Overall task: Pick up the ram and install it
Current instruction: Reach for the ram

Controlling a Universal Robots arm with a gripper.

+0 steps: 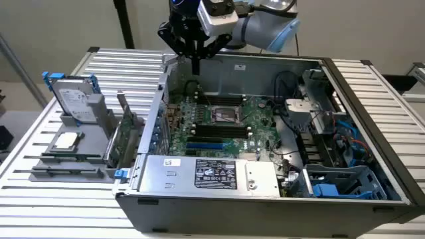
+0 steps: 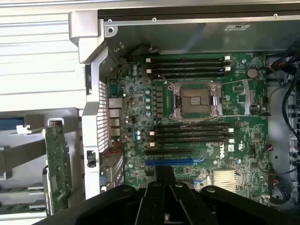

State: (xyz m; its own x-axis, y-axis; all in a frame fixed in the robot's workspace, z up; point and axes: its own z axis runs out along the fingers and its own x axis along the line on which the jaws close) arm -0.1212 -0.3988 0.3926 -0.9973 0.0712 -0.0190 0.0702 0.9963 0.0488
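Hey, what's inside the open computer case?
A green motherboard with an open CPU socket and black memory slots. A power supply covers whatever lies under it. The gripper hangs over the board, holding a thin dark stick, likely the ram.

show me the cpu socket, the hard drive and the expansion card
cpu socket [image 2: 196,101], wrist view, middle of the open socket
hard drive [image 1: 74,99], exterior view, its silver face
expansion card [image 1: 126,142], exterior view, its green board
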